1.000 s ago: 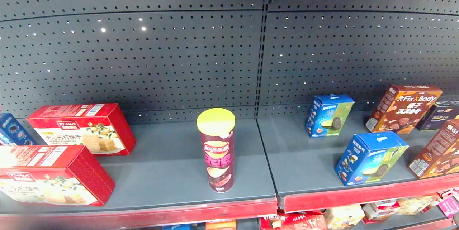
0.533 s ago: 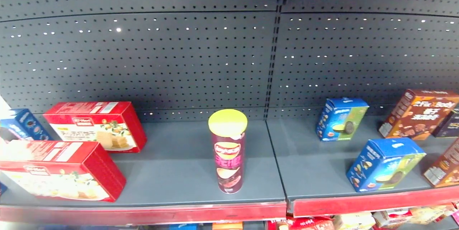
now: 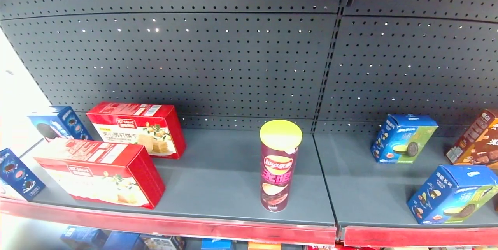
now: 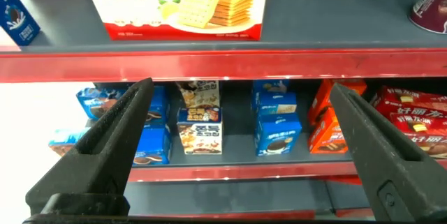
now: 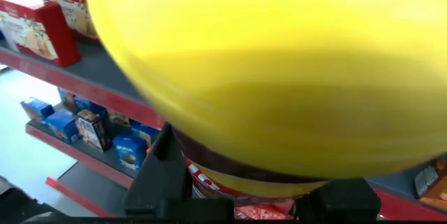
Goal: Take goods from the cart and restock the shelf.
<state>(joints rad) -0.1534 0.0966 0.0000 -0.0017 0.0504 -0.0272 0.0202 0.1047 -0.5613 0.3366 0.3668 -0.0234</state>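
On the grey shelf (image 3: 218, 180) stands an upright maroon chips can (image 3: 279, 166) with a yellow lid, near the front edge. A second chips can (image 5: 279, 63) with the same yellow lid sits close under the right wrist camera. My right gripper (image 5: 251, 189) is shut on its maroon body, with one dark finger (image 5: 164, 175) on each side. My left gripper (image 4: 241, 88) is open and holds nothing, level with the shelf's red front lip (image 4: 223, 67). It faces the lower tier below a red cracker box (image 4: 185, 1).
Two red cracker boxes (image 3: 99, 172) (image 3: 138, 129) and blue cookie boxes (image 3: 17, 174) lie left of the standing can. Blue-green cookie boxes (image 3: 402, 139) (image 3: 451, 193) and a brown box (image 3: 476, 139) lie to its right. Bare shelf floor surrounds the can. The lower tier (image 4: 276, 123) holds several packs.
The head camera has swung left, so the whole shelf picture has slid right. The can and boxes on the shelf have kept their places.
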